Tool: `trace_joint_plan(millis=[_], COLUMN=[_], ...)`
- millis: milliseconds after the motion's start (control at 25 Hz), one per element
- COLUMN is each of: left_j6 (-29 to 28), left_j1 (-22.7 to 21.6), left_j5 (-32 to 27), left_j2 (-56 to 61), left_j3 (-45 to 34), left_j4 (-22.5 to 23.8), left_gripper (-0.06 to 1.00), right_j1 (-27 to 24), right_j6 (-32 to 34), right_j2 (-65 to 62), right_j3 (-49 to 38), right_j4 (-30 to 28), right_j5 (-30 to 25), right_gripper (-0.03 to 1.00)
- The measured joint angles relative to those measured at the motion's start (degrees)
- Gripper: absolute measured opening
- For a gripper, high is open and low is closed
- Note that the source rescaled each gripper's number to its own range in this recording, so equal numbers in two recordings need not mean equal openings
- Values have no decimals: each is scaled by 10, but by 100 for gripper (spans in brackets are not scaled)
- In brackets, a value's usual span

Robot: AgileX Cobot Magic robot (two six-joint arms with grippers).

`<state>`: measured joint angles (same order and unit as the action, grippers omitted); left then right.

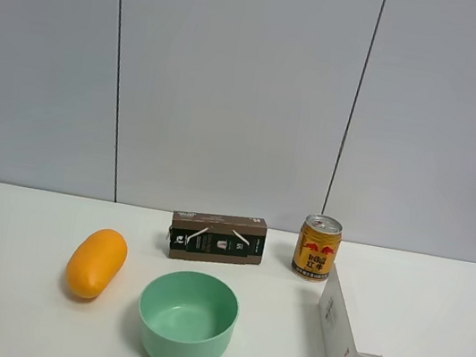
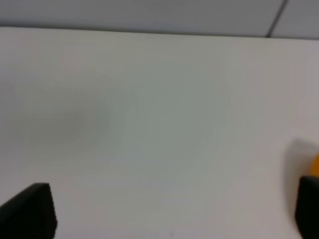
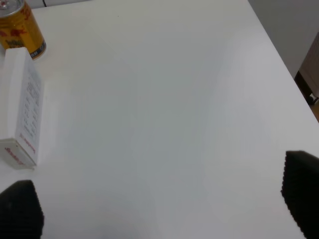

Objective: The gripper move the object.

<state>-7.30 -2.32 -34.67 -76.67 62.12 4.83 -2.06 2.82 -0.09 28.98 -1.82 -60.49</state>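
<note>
The orange-yellow mango-like fruit lies on the white table left of the green bowl. Only dark bits of an arm show at the left edge of the exterior high view. In the left wrist view my left gripper is open over bare table, with its black fingertips far apart; a sliver of the fruit shows at the frame's edge beside one fingertip. In the right wrist view my right gripper is open and empty over bare table, with black fingertips wide apart.
A dark brown box lies behind the bowl. A gold-and-red drink can stands at the back right, also in the right wrist view. A white box lies right of the bowl, also in the right wrist view. The table's right edge is near.
</note>
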Motion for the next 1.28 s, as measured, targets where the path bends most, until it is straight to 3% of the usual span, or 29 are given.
trace_joint_plan(millis=[200, 440, 600, 880, 1280], left_j6=[2, 2, -14, -15, -15], left_j1=[-39, -39, -39, -39, -39], left_j5=[-11, -40, -95, -241, -262], left_j2=[105, 287, 416, 616, 767], left_j3=[-78, -190, -240, -264, -264], left_j4=[-15, -32, -38, -28, -10], left_gripper=[99, 99, 99, 99, 99], right_j1=[0, 0, 0, 0, 0], right_j6=[0, 0, 0, 0, 0], right_j2=[0, 0, 0, 0, 0], right_j3=[0, 0, 0, 0, 0], right_j4=[0, 0, 0, 0, 0], right_j5=[0, 0, 0, 0, 0], right_gripper=[100, 100, 100, 100, 100])
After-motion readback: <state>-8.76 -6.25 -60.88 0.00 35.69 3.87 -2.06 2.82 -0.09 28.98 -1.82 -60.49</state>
